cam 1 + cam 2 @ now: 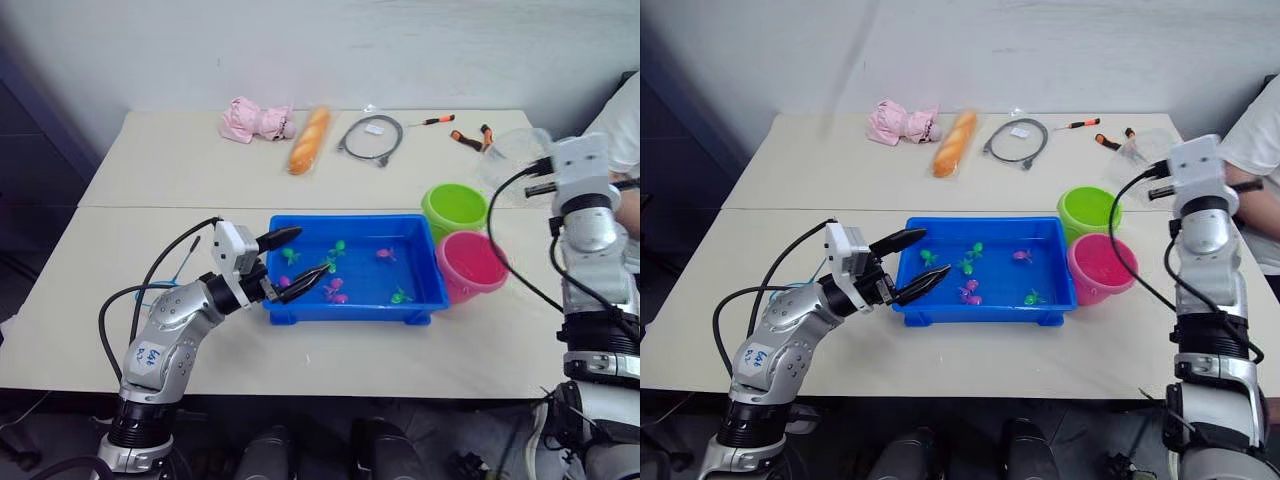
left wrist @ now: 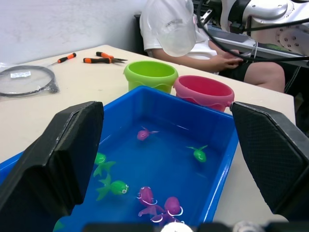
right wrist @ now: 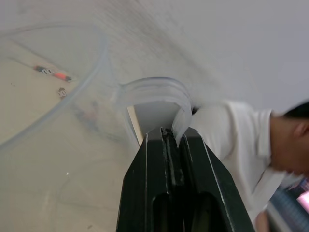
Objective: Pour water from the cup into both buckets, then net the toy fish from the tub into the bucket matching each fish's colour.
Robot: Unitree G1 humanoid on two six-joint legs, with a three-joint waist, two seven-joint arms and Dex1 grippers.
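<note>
Two tools are working here. The right tool [image 3: 166,137] is pinching its fingers tight on the handle of the clear cup [image 2: 170,24], holding it raised above the table near the right edge, just behind the green bucket [image 1: 455,209]. The pink bucket [image 1: 470,264] is sitting just in front of the green one, touching the right end of the blue tub [image 1: 356,310]. The left tool [image 1: 288,265] is hovering wide open and empty over the tub's left end, above the little pink and green fish [image 2: 145,134].

One risk is tipping from this height: water could overshoot the green rim onto the table or into the tub. A thin grip on the handle could let the cup swing. The net [image 1: 170,283] is lying under the left arm near the table's left edge, where the elbow could knock it.
</note>
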